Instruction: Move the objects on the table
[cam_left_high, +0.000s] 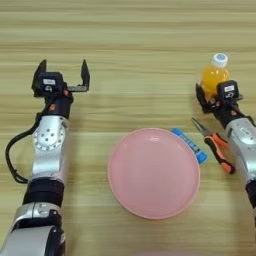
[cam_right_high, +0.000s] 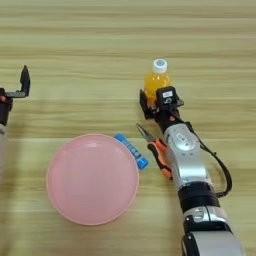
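The right pincer (cam_right_high: 152, 102) sits right at the base of the orange-drink bottle (cam_right_high: 156, 79), its black fingers flanking the lower body of the bottle on the near side. Whether they already press on the bottle or merely stand around it cannot be told, as the wrist block hides the tips. The bottle stands upright with its white cap on, at the far right of the table (cam_left_high: 130, 45).

Just nearer than that pincer, partly under the right forearm, lie the orange-handled pliers (cam_left_high: 216, 145), jaws pointing to the far left. Left of them the small blue stick (cam_left_high: 191, 145) lies slantwise, its near end touching or just beside the rim of the pink plate (cam_left_high: 153, 172), which lies flat and bare in the near middle of the table.

The left pincer (cam_left_high: 62, 75) is well apart from all of this, far to the left, fingers spread wide and holding nothing.

The step in hand looks like the grasp of the bottle. The next move likely calls for a firm close low on the bottle, then a straight lift so it does not tip toward the pliers.
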